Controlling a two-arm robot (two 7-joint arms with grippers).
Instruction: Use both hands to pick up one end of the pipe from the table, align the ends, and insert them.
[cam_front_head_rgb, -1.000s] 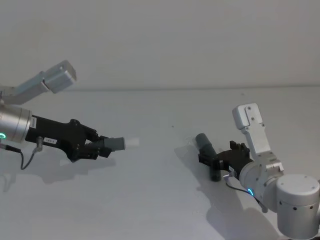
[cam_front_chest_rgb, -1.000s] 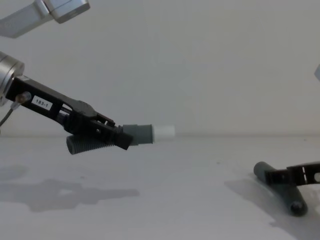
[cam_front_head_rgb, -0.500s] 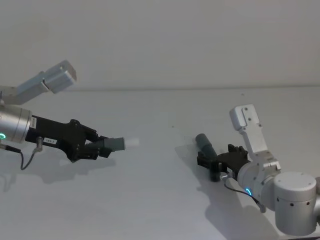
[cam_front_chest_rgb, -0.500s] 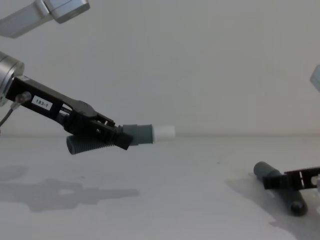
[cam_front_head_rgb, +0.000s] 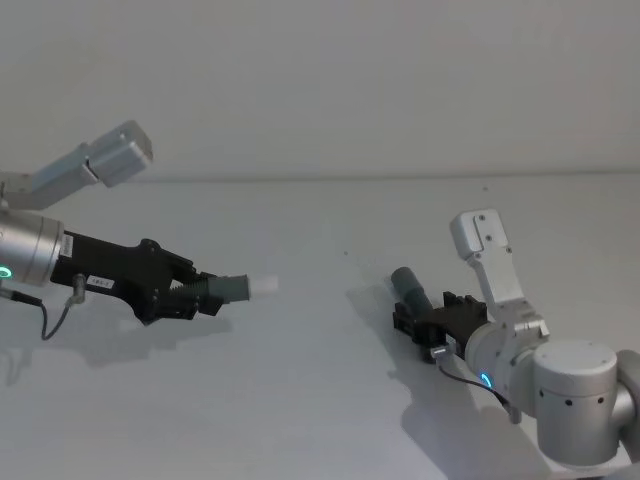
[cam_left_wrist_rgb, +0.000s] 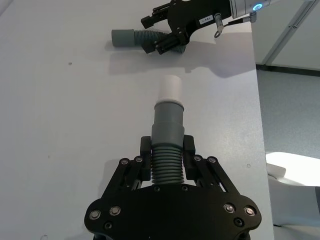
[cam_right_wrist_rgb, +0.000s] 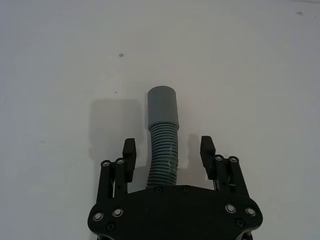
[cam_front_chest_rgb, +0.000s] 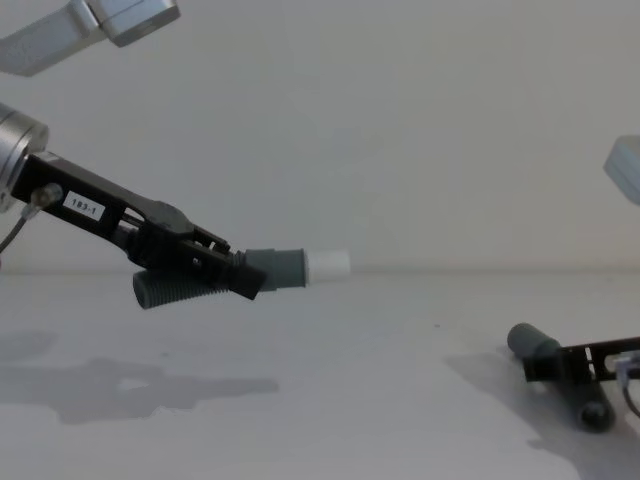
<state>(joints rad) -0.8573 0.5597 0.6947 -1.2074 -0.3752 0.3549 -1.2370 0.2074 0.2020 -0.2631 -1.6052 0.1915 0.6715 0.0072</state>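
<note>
My left gripper (cam_front_head_rgb: 192, 297) hangs above the table (cam_front_head_rgb: 300, 390) at the left, shut on the ribbed body of the shorter pipe piece (cam_front_chest_rgb: 285, 267). Its grey collar and white plug (cam_front_head_rgb: 262, 284) point right toward the other arm. The longer pipe piece (cam_front_head_rgb: 408, 284) lies on the table at the right, its smooth open cuff (cam_right_wrist_rgb: 161, 107) pointing away from my right gripper (cam_right_wrist_rgb: 168, 147). That gripper is open, low at the table, one finger on each side of the ribbed part with gaps on both sides. In the chest view the longer piece (cam_front_chest_rgb: 530, 342) lies under the right gripper (cam_front_chest_rgb: 560, 366).
The white table runs back to a plain pale wall (cam_front_head_rgb: 320, 90). A small dark speck (cam_right_wrist_rgb: 120, 55) marks the surface beyond the cuff. The table's near edge (cam_left_wrist_rgb: 257, 100) drops off beside the right arm.
My right gripper has come down a little toward the longer piece and begun to close around it. The left gripper and the shorter piece have held still.
</note>
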